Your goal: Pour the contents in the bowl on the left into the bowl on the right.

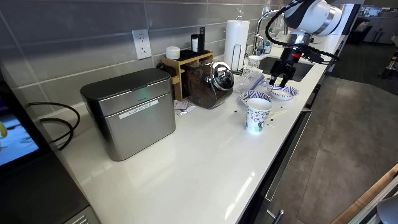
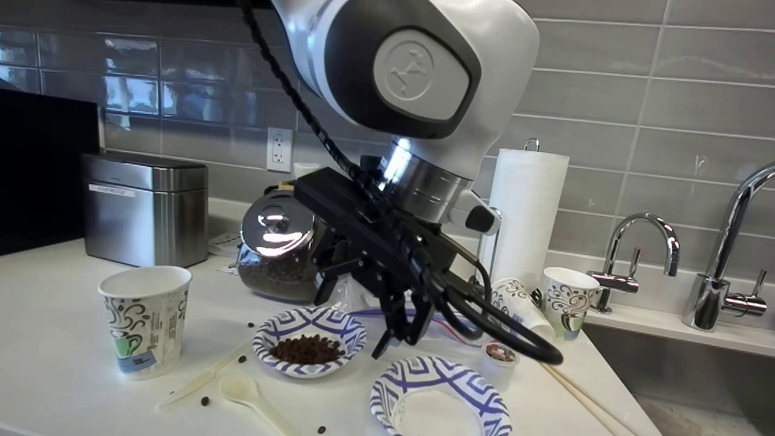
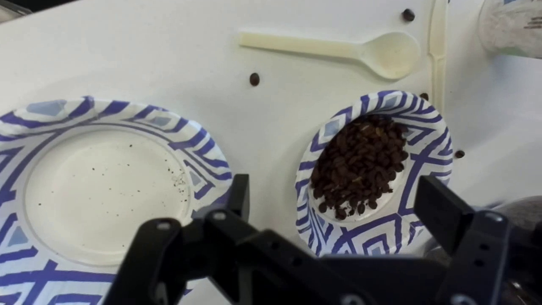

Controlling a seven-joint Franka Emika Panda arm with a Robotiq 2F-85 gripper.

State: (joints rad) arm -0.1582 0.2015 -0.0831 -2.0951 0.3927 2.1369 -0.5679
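Observation:
Two white paper bowls with blue zigzag patterns stand on the white counter. One bowl (image 2: 306, 318) holds dark coffee beans (image 2: 307, 350); in the wrist view this bowl (image 3: 427, 159) and its beans (image 3: 364, 161) show in the middle right. The other bowl (image 2: 424, 372) holds only small dark specks; it fills the left of the wrist view (image 3: 203, 146). Both bowls, the bean bowl (image 1: 255, 94) and the speckled bowl (image 1: 290, 90), show in an exterior view, where the cup partly hides the bean bowl. My gripper (image 3: 334, 195) is open and empty above the bowls, fingers (image 2: 354, 324) pointing down.
A paper cup (image 2: 145, 327) stands beside the bean bowl, with a spoon (image 3: 391, 55), knife (image 3: 438, 51) and stray beans nearby. A glass jar (image 1: 203, 84) lies behind. Two cups (image 2: 569, 297), chopsticks (image 2: 581, 393), a plastic bag (image 1: 248, 81) and paper towels (image 2: 527, 212) are near the sink.

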